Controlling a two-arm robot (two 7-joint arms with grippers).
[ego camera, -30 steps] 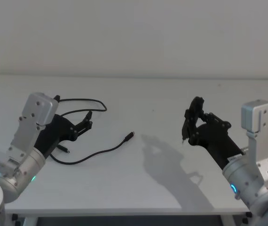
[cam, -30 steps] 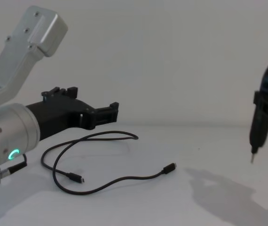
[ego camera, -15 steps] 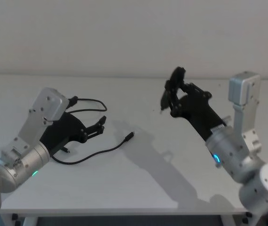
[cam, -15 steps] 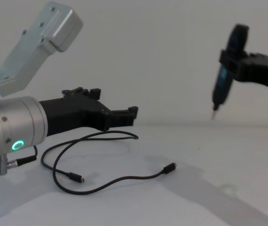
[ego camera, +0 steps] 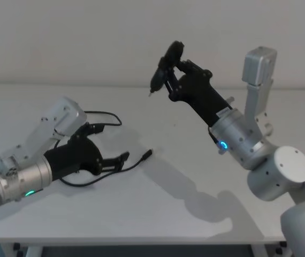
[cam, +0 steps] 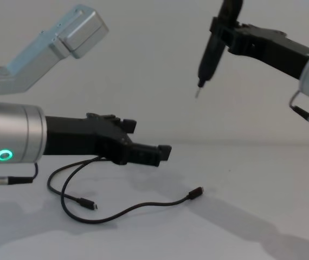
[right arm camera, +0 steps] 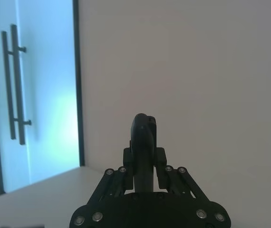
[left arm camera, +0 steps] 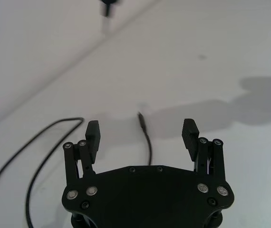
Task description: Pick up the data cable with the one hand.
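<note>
The data cable [ego camera: 107, 174] lies in loose black loops on the white table, one plug [ego camera: 149, 154] pointing toward the middle. In the chest view the cable [cam: 138, 206] rests flat, a plug [cam: 197, 192] at its right end. My left gripper [ego camera: 109, 143], the blocky one with the green ring, hovers open just above it without touching. From the left wrist, the cable [left arm camera: 148, 145] runs between the spread fingers of that gripper [left arm camera: 141, 127]. My right gripper [ego camera: 152, 90], slim with a blue ring, is raised high and shut [cam: 199, 92] [right arm camera: 143, 124].
The white table [ego camera: 195, 176] stretches wide to the right of the cable, with its front edge near the bottom of the head view. A plain wall stands behind. A glass door with a dark handle [right arm camera: 14, 90] is seen from the right wrist.
My left gripper has moved to the right and down over the cable. The right arm has swung up and toward the left, well above the table.
</note>
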